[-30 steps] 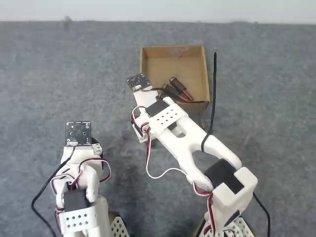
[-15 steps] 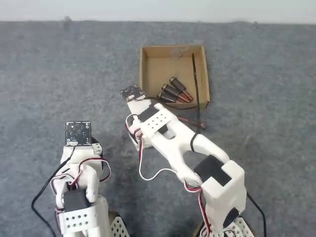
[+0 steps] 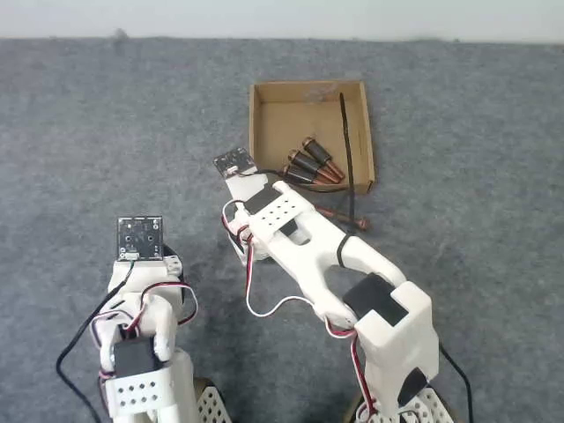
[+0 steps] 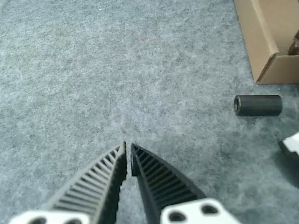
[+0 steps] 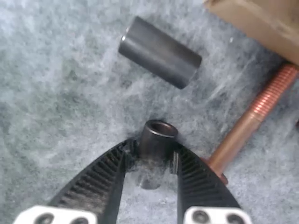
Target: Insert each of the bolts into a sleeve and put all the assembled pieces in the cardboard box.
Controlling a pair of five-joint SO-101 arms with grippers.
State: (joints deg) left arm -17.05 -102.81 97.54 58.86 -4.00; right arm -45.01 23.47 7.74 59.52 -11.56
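High view: the cardboard box (image 3: 253, 123) sits open on the grey carpet (image 3: 106, 115). It holds three assembled pieces (image 3: 310, 164), dark sleeves with copper ends, lying side by side against its near wall. A black cable (image 3: 345, 141) crosses above the box. A copper bolt (image 3: 338, 214) lies on the carpet just outside that near wall. The right arm (image 3: 300, 231) stretches to the box's near left corner, and the left arm (image 3: 145, 326) sits well back from it.

Left wrist view: the left gripper (image 4: 127, 146) hangs over bare carpet, its ribbed jaws almost together and holding nothing. A loose sleeve (image 4: 258, 105) lies on its side just beside the box corner.

Right wrist view: the right gripper (image 5: 153, 148) is open around an upright sleeve (image 5: 159, 138), which stands on the carpet with its open bore facing up. The loose sleeve lies nearby, apart from it. The bolt rests beside the gripper, its threaded end pointing toward the box.
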